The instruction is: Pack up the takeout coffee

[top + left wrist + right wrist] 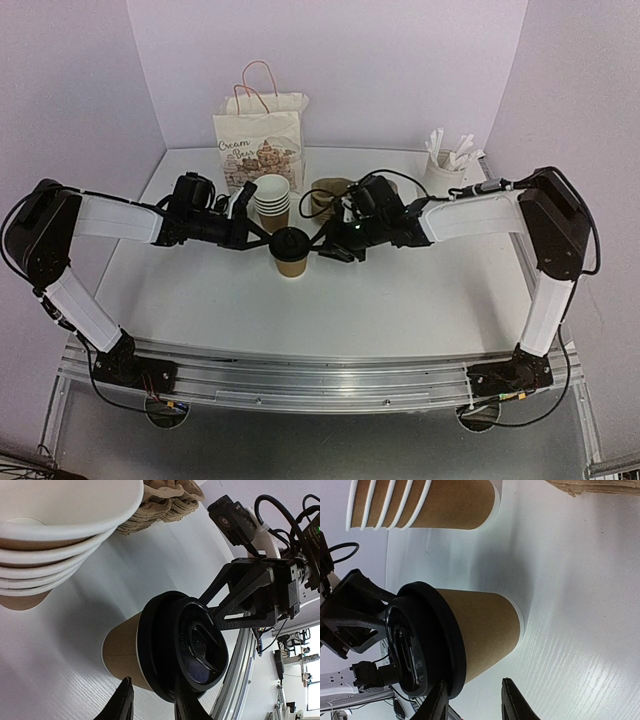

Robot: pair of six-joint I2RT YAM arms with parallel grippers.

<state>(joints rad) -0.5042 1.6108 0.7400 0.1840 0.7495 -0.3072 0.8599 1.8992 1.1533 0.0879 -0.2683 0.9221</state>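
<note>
The takeout coffee (290, 252), a brown paper cup under a black lid (289, 240), stands upright on the white table at mid-centre. My left gripper (263, 238) reaches its lid from the left and my right gripper (326, 244) from the right. In the left wrist view the left gripper (152, 686) is open: one finger (189, 706) lies against the lid's rim (165, 680), the other (119, 702) stands off the cup (122, 647). In the right wrist view the right gripper (473, 682) is open too: one finger (436, 704) is at the lid (422, 640), the other (516, 704) is clear of the cup wall (485, 625).
A stack of lidless cups (271, 200) stands just behind the coffee, with brown cardboard holders (328, 192) to its right. A printed paper bag (262, 135) with handles stands at the back. At the back right is a white pot of stirrers (445, 170).
</note>
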